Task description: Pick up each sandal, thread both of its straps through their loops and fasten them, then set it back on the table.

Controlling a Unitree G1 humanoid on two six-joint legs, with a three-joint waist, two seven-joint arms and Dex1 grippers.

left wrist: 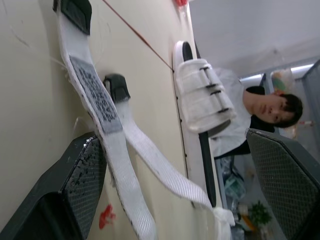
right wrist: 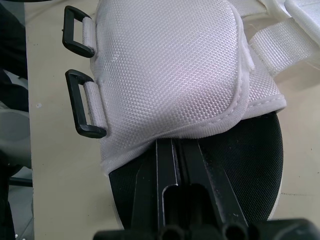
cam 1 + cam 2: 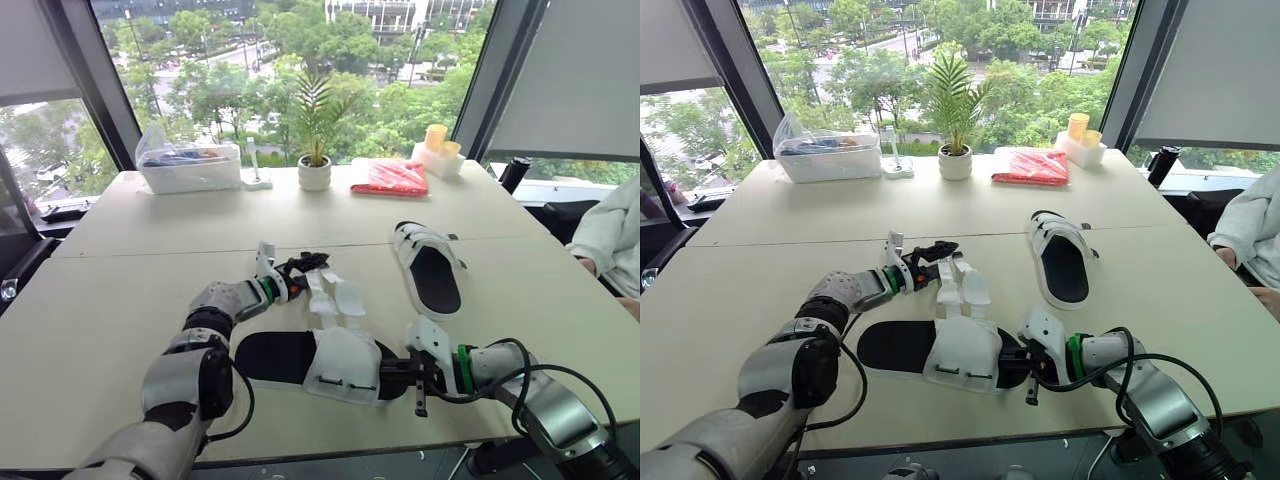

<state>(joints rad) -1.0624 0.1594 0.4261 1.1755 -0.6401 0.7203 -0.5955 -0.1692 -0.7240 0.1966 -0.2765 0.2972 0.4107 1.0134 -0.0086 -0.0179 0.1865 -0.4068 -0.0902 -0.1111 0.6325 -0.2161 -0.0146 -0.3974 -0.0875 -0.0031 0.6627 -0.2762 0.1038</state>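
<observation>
Logging near sandal (image 3: 330,365): flat on table (image 3: 120,300), straps (image 3: 335,295) loose. Left gripper (image 3: 305,265) wide open over them, empty. Right gripper (image 2: 181,147) closed up, tips tucked under the upper (image 2: 165,65). Risk, I judge: closing may pinch both straps together.

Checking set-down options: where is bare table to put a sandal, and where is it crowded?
Free: the band between plastic box, potted plant, red packet and the fastened sandal; also the table left of the left pincer. Crowded: near centre, right pincer, open sandal, loose straps.
</observation>
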